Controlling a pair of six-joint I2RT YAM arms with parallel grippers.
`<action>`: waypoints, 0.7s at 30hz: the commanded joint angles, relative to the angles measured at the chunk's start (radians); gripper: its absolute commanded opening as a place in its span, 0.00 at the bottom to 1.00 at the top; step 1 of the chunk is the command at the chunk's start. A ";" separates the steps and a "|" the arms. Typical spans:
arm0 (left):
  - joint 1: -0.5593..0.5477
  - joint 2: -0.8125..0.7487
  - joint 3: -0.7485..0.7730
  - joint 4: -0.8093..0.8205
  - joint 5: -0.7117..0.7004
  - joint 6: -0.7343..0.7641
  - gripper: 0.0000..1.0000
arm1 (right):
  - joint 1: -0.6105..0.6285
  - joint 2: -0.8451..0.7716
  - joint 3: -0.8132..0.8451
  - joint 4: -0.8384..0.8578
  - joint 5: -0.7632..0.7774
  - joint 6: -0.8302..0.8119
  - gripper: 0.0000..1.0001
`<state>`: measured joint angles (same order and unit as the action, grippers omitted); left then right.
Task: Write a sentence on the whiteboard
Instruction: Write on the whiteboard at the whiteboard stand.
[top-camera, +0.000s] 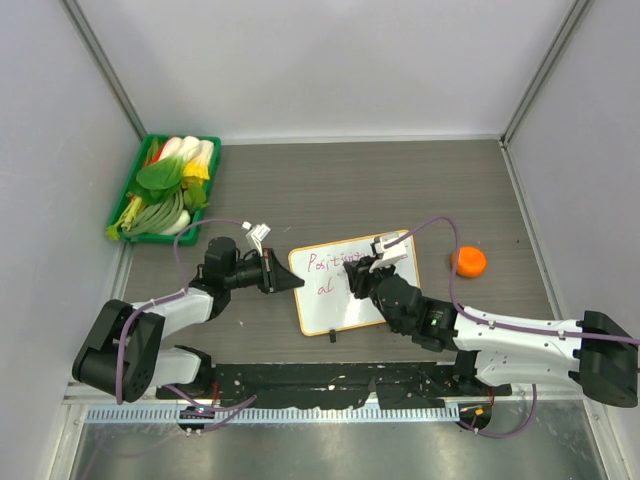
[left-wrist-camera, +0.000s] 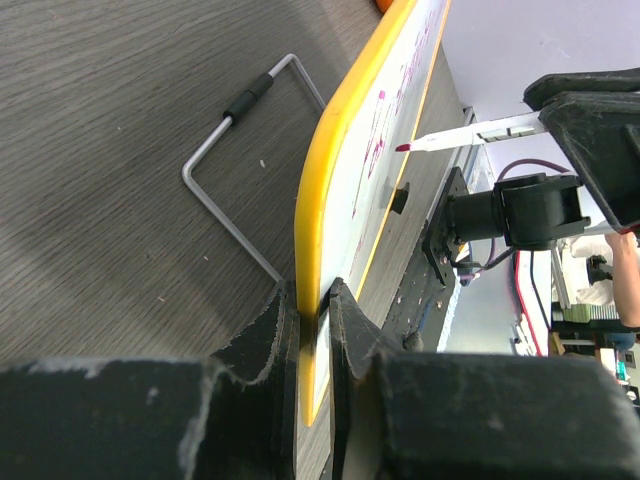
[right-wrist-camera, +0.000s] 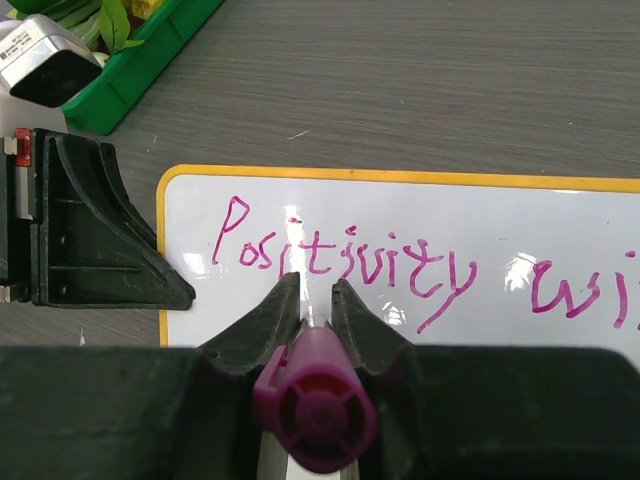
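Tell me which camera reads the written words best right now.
Right wrist: the sentence faces the lens, "Positivity" legible. Top external shows it small, partly behind the right gripper. Left wrist sees the whiteboard nearly edge-on, letters unreadable.

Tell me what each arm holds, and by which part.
The left gripper holds the whiteboard, jaws clamped on its left edge. The right gripper holds a marker, jaws shut around its barrel.

Grey wood-grain table (top-camera: 350, 180) with whiteboard (top-camera: 325, 310), green vegetable tray (top-camera: 130, 190) and small orange object (top-camera: 468, 261).
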<state>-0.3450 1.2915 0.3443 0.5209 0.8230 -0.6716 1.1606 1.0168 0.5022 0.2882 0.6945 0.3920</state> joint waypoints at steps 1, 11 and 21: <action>-0.002 0.011 -0.001 -0.070 -0.097 0.070 0.00 | -0.002 -0.009 -0.011 0.009 0.017 0.022 0.01; 0.000 0.009 -0.001 -0.070 -0.097 0.070 0.00 | -0.002 -0.017 -0.030 -0.030 -0.015 0.057 0.01; 0.000 0.014 -0.001 -0.068 -0.097 0.072 0.00 | -0.002 -0.032 -0.048 -0.060 -0.058 0.094 0.01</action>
<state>-0.3450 1.2915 0.3443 0.5205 0.8227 -0.6716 1.1606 0.9924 0.4603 0.2516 0.6441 0.4591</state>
